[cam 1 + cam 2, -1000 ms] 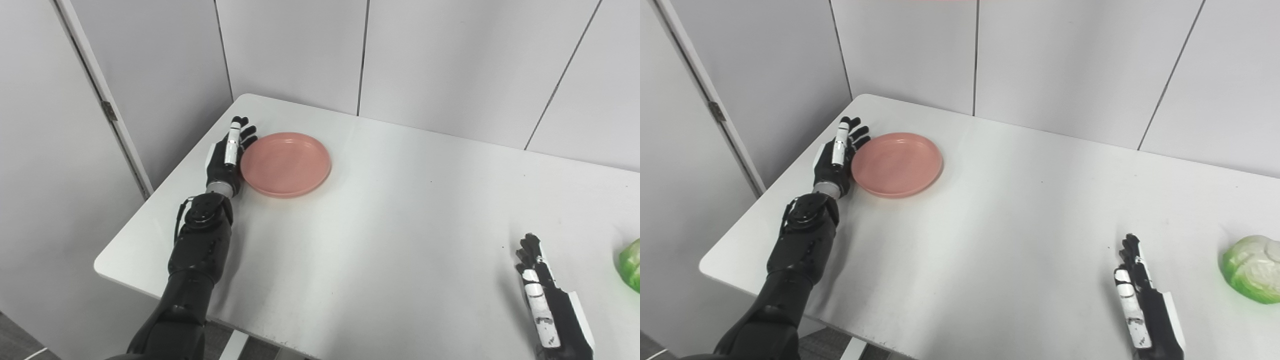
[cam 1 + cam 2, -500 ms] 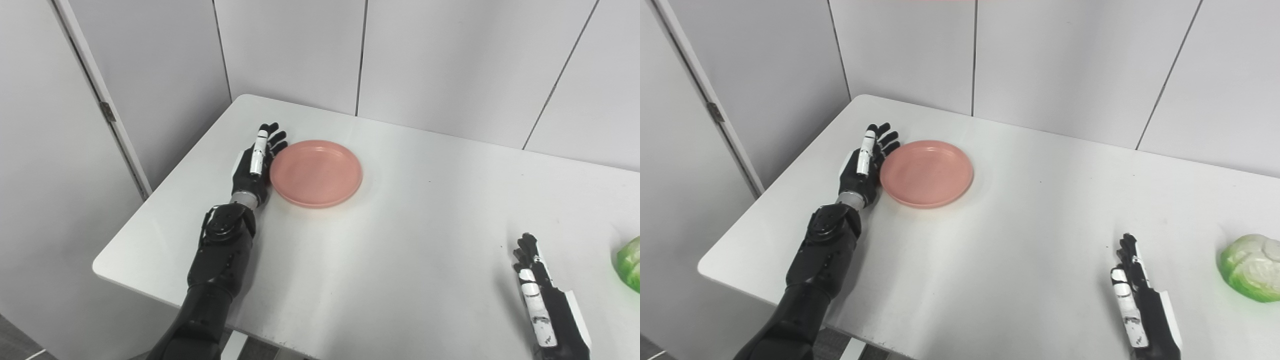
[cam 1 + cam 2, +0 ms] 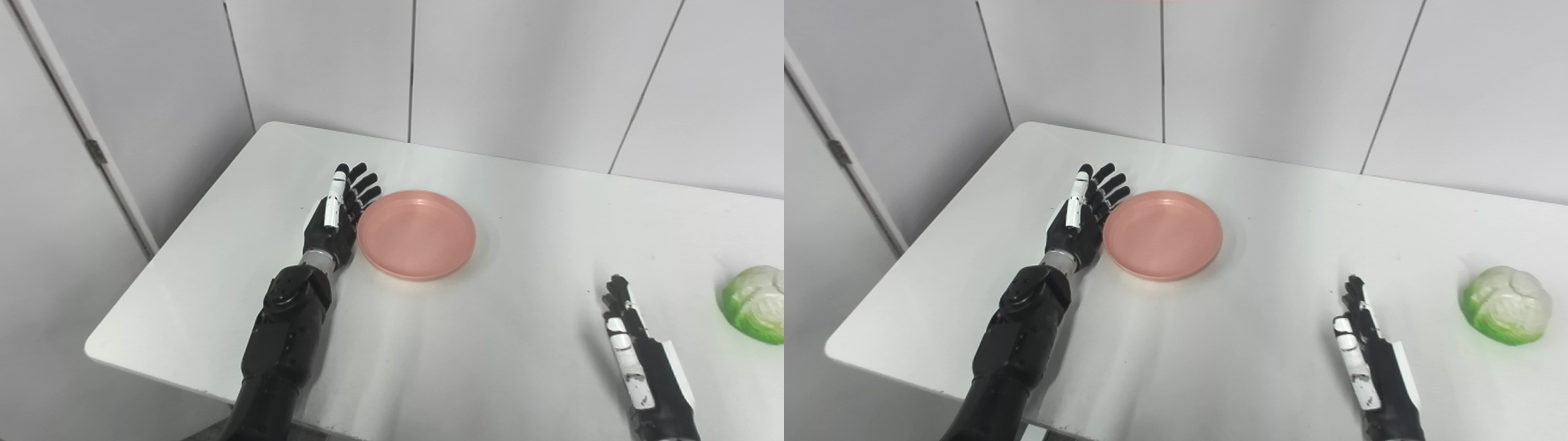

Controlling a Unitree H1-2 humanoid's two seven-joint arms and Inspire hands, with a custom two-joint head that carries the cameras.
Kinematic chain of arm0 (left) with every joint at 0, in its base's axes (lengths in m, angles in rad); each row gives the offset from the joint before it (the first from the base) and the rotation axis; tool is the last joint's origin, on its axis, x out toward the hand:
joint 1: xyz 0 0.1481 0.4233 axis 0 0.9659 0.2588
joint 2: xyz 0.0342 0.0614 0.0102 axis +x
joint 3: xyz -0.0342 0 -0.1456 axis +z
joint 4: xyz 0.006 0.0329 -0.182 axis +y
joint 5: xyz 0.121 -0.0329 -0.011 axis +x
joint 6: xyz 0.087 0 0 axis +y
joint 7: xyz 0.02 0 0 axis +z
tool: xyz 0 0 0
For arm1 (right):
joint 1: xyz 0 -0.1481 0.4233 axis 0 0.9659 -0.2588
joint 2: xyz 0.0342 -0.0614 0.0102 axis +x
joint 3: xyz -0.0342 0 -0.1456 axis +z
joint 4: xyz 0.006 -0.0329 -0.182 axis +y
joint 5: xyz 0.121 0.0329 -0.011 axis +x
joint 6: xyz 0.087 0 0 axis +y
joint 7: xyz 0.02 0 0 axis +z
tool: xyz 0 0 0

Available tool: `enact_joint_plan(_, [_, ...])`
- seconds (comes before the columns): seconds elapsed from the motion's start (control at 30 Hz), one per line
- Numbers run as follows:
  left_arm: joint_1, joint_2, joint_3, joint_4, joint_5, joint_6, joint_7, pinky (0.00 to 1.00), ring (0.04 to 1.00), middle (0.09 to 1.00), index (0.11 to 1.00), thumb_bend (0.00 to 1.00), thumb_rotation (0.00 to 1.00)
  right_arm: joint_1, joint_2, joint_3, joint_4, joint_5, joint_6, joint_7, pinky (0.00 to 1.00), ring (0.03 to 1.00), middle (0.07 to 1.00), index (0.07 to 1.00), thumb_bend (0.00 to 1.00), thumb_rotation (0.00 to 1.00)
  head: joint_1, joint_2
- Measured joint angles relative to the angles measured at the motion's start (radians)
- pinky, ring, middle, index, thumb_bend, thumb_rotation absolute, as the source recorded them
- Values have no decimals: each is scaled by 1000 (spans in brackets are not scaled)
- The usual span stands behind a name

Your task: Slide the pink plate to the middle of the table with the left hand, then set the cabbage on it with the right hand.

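The pink plate [image 3: 417,233] lies flat on the white table [image 3: 490,343], left of its middle. My left hand [image 3: 335,215] stands on edge right against the plate's left rim, open, fingers straight and fanned toward the wall. A green and white cabbage [image 3: 1507,304] sits near the table's right side. My right hand [image 3: 1366,352] rests open near the front edge, fingers straight, a hand's width left of the cabbage and holding nothing.
Grey panel walls [image 3: 520,73] run close behind the table's far edge. To the left, past the table's edge, stands a wall panel with a hinge [image 3: 93,150]. The table's front edge lies just below both forearms.
My left hand has pushed the pink plate rightward and a little nearer across the table. The camera has also swung right, bringing more of the cabbage into view. The right hand stayed put.
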Motion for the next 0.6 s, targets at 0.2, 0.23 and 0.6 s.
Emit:
enact_joint_plan(0.2, [26,-48,-50,-66,0,51,-7,915,905,903,894,480,1000,0,11,3,-2,-19,4,-7,1000,983,1000,1000,343,1000,-48,11])
enact_joint_plan(0.23, [31,-54,-58,-73,0,57,-8,918,908,905,896,479,1000,0,13,4,-2,-20,4,-8,1000,983,1000,1000,346,1000,-63,12])
enact_joint_plan(0.6, [64,-94,-100,-120,-1,87,-36,934,921,920,905,466,1000,5,46,21,-7,-52,26,-26,999,979,992,1000,372,1000,-196,29])
